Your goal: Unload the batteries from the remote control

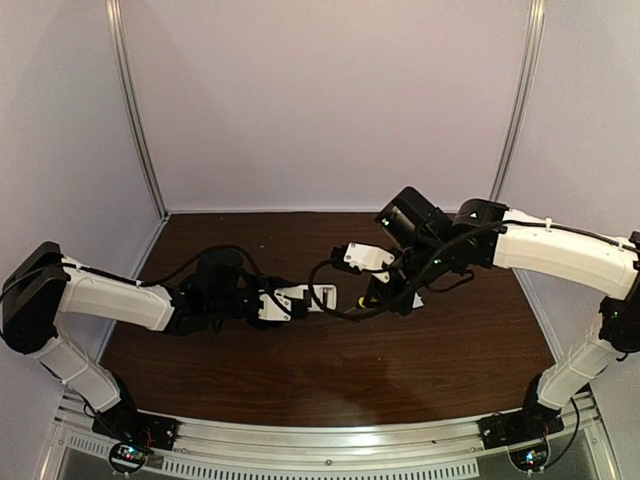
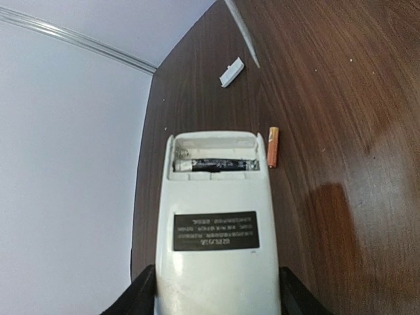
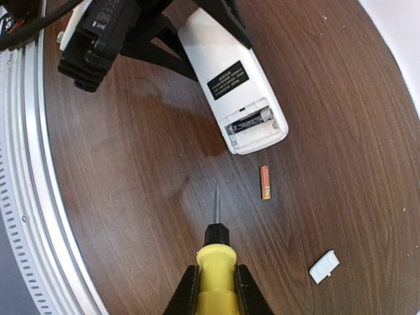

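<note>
My left gripper is shut on the near end of the white remote control, held back side up just over the table. Its battery bay is open, and one dark battery lies inside. The orange-copper battery lies loose on the wood by the remote's far right corner; it also shows in the right wrist view. My right gripper is shut on a yellow-handled screwdriver. Its tip hovers a short way from the remote's open end, left of the loose battery.
The small white cover piece lies on the wood beyond the orange battery; it also shows in the left wrist view. A ridged metal rail runs along the near table edge. Pale walls close in the left, back and right sides.
</note>
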Controlling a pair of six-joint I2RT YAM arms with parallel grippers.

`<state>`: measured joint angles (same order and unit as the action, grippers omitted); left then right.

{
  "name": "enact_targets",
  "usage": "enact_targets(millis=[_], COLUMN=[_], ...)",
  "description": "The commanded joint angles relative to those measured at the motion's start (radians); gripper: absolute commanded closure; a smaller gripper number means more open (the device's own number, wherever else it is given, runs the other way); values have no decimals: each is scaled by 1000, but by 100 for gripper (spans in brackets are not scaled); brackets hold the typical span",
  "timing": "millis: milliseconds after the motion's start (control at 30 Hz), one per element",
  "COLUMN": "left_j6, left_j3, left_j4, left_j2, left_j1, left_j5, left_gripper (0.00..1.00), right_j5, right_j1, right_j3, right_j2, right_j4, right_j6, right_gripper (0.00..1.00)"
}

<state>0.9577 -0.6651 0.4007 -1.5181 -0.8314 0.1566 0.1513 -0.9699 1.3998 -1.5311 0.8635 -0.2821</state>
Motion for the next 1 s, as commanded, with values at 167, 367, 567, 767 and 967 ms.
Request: enact_targets(millis=[167, 367, 567, 767, 967], left_j6=[-230, -353, -417, -445, -499], left_j3=[-71, -44, -22, -21, -81], left_j4=[11, 42, 103, 132, 57], left_j2=[45, 83, 81, 64, 35], left_j1=[-1, -1, -1, -2, -1], left_j5=[90, 94, 98, 83, 78], left_gripper=[100, 100, 100, 100, 100], right_j5=[-66, -146, -21, 139, 282], right_j1=[5, 12, 147, 214, 230], right_j3=[-169, -333, -399, -385, -377], right_j2=[210, 376, 442, 464, 436], right_j4=[-185, -375, -473, -510, -533], right_j6=[196, 313, 396, 457, 672], right_gripper=[100, 100, 100, 100, 100])
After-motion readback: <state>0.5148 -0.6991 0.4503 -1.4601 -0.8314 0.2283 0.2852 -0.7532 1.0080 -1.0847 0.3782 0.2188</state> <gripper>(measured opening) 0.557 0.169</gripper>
